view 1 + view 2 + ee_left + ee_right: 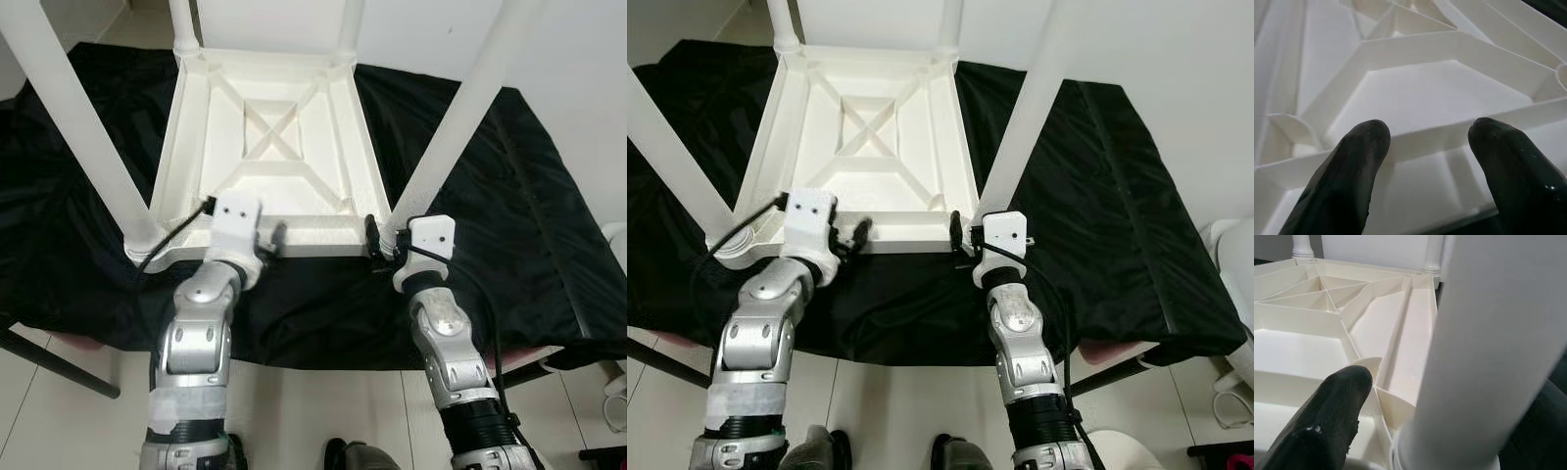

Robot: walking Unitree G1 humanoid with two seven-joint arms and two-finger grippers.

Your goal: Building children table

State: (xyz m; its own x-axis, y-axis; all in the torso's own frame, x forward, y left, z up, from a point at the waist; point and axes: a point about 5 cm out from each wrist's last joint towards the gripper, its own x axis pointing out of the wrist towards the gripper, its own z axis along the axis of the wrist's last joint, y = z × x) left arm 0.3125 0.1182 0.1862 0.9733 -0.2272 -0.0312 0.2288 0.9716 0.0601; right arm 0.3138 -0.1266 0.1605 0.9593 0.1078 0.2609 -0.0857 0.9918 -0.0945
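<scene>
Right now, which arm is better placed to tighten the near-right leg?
Right, likely. The right gripper sits at the near-right leg where it enters the upturned tabletop; the right wrist view shows that leg beside its finger. The left gripper is open at the near edge, farther away.

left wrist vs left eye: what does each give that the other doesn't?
Left wrist view alone: the left gripper fingers spread apart, poised just over a rib of the table underside. Left eye view alone: four legs fitted, the black cloth beneath, and the right gripper by the near right leg. Both share the ribbed white underside and the left gripper at its near edge.
</scene>
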